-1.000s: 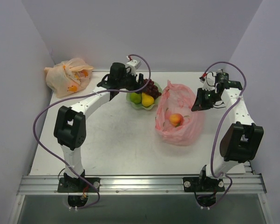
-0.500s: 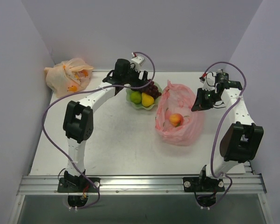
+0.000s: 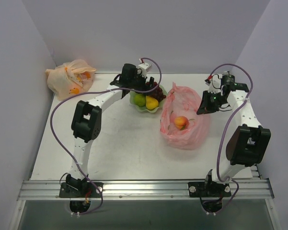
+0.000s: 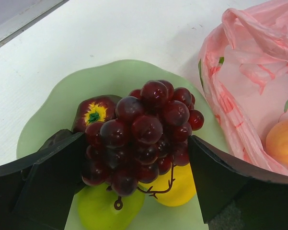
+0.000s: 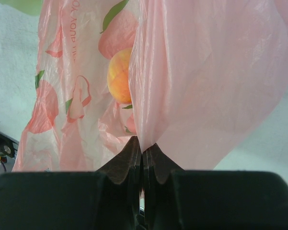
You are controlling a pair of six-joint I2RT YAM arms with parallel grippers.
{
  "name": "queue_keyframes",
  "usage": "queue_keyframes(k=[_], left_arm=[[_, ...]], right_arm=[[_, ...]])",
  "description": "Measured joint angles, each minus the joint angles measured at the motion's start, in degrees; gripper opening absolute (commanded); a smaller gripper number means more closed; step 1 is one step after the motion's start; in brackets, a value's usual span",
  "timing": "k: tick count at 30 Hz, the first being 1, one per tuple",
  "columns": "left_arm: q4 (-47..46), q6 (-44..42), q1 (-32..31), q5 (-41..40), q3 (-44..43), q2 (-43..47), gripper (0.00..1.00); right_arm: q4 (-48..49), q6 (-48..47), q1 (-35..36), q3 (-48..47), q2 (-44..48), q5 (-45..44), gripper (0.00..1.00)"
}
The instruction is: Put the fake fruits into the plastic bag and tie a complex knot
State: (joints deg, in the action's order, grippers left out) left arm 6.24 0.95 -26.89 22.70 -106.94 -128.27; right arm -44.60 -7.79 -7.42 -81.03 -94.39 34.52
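Fruit loading looks to be the step in hand, with the knot not yet begun. Left fingers (image 4: 52, 187) are spread wide on either side of the grape bunch (image 4: 144, 129), close at both flanks; whether they touch it is hard to tell. The dark red-purple grapes lie on top of the pile in the green bowl (image 4: 62, 105). The bowl stands on the white table (image 3: 120, 143) near its far edge, just left of the pink plastic bag (image 3: 184, 136). Under and beside the grapes in the bowl are a dark red fruit (image 4: 93, 112) with a yellow and green centre, a yellow fruit (image 4: 179, 187) and a light green fruit (image 4: 98, 208).

Right fingers (image 5: 127, 160) are pressed together, pinching a fold of the bag's thin film at its right side and holding it up so the mouth gapes. Inside the bag lies one orange-red peach (image 5: 119, 76), seen through the open mouth; nothing else shows in it.

The next move probably calls for the left fingers to close gently on the bunch, lift it clear of the bowl rim and carry it right, over the open mouth. The grapes look bumpy and loosely joined, so a grip low on the cluster seems safer. A pale orange tied bag (image 3: 69, 79) sits apart at the far left corner.
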Motion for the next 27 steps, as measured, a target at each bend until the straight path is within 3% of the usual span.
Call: queue_keyframes(k=[12,21,27], left_arm=[[1.2,-1.0,0.1,3.7,0.0,-1.0,0.46],[2.5,1.2,0.1,5.3,0.1,1.7,0.29],[2.7,2.9,0.1,6.1,0.1,4.7,0.07]], right_arm=[[0.0,0.0,0.0,0.0,0.0,0.0,0.0],[0.0,0.0,0.0,0.0,0.0,0.0,0.0],[0.0,0.0,0.0,0.0,-0.3,0.1,0.0]])
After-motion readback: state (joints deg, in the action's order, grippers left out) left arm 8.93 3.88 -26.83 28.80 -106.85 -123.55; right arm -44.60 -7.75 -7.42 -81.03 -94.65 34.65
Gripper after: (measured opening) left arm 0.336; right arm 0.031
